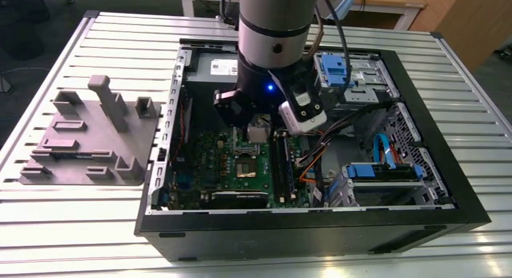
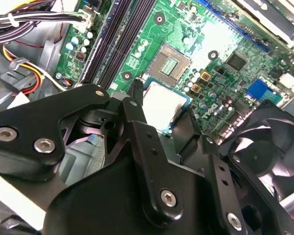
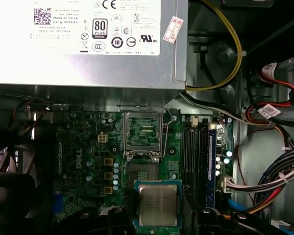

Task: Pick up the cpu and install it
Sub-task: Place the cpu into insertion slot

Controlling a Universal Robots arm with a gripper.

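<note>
While my gripper (image 2: 161,110) was clamped on the cpu (image 3: 158,204) above the socket (image 2: 167,63), I judged a tilted or offset landing might damage the contacts.

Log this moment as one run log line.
gripper: shut on cpu | cpu: held over green board, near the empty socket | install: not done

cpu (image 3: 158,204) over board (image 3: 83,147), beside socket (image 3: 143,133), seemingly not touching; board inside case (image 1: 304,236), case on table (image 1: 80,230).
</note>
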